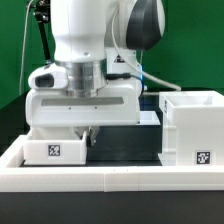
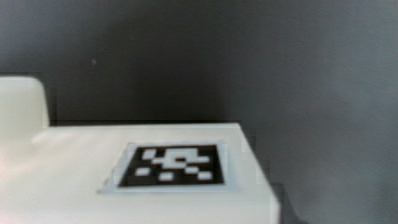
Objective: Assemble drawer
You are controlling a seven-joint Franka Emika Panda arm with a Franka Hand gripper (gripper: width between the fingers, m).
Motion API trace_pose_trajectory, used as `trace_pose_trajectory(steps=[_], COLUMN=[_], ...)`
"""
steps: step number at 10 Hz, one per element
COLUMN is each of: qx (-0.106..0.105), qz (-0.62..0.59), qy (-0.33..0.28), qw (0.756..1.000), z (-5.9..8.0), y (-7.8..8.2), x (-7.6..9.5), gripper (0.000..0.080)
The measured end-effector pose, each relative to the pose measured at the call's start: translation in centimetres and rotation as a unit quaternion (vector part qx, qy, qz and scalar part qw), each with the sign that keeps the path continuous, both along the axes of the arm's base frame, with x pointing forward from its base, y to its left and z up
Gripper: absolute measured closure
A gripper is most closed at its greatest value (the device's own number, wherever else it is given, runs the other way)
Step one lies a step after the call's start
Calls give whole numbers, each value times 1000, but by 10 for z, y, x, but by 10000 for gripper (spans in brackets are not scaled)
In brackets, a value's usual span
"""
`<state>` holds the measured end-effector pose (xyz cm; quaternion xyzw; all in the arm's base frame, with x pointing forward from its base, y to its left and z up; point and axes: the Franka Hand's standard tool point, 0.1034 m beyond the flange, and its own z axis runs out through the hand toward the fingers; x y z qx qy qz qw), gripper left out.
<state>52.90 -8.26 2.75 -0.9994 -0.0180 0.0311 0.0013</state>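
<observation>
A small white drawer box [image 1: 55, 150] with a square tag on its front stands at the exterior view's left, just behind the low white wall [image 1: 110, 182]. The tall white housing [image 1: 195, 128], open at the top and tagged low on its front, stands at the exterior view's right. My gripper [image 1: 88, 136] hangs straight down at the small box's right end, its dark fingertips level with the box's top edge. The fingers are almost shut. The wrist view shows a flat white tagged face [image 2: 175, 165] of a part close below, with no fingers in sight.
The black table [image 2: 267, 60] shows between the small box and the housing. A white raised piece [image 2: 18, 100] sits at the edge of the wrist view. The green backdrop and a dark stand [image 1: 40, 40] are behind the arm.
</observation>
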Motion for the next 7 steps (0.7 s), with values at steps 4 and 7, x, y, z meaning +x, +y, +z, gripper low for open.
trace_pose_trajectory(steps=[4,7], qx=[6,12], qz=[27,157], qy=[1,2], qw=[1000,988], z=[14,12], y=[9,9], x=[4,2], gripper=[757,757])
